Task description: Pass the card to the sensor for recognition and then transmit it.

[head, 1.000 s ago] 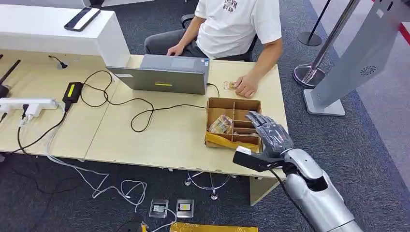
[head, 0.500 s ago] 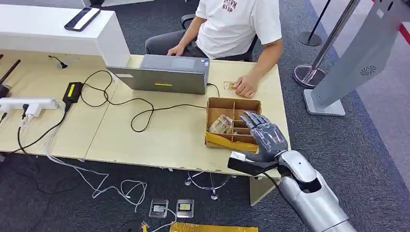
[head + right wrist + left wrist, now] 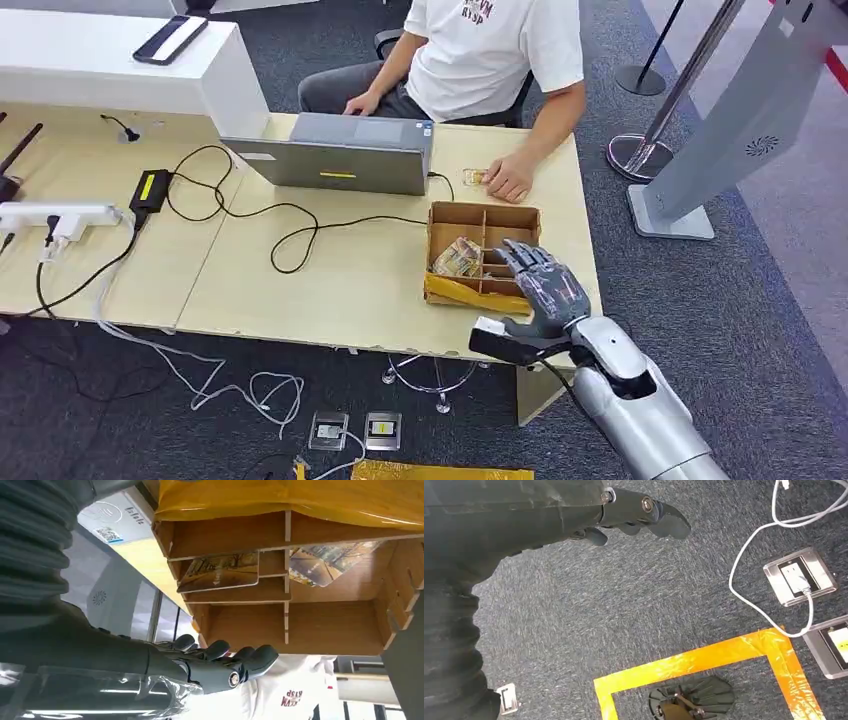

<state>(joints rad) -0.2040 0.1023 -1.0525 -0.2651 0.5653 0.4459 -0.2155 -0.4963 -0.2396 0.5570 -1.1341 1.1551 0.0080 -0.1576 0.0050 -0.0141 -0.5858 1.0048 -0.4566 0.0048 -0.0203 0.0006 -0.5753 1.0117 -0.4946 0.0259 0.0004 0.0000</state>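
A cardboard divider box (image 3: 483,215) stands near the table's right end, with patterned cards (image 3: 458,257) in its left compartment. My right hand (image 3: 545,288) hovers over the box's right compartments with its fingers spread and holds nothing. In the right wrist view a card (image 3: 220,572) lies in a narrow slot of the box (image 3: 280,625), more cards (image 3: 325,562) lie beside it, and my right hand (image 3: 220,662) is just short of the box. My left hand (image 3: 639,512) hangs over the carpet, holding nothing.
A person in a white shirt (image 3: 495,45) sits behind the table, one hand (image 3: 510,180) resting by a small object (image 3: 474,177). A laptop (image 3: 340,155), cables (image 3: 290,225) and a power strip (image 3: 60,215) lie to the left. A grey kiosk (image 3: 740,120) stands on the right.
My right hand has drifted a little left and nearer the box's front edge, its fingers still spread. The person and the box have not moved.
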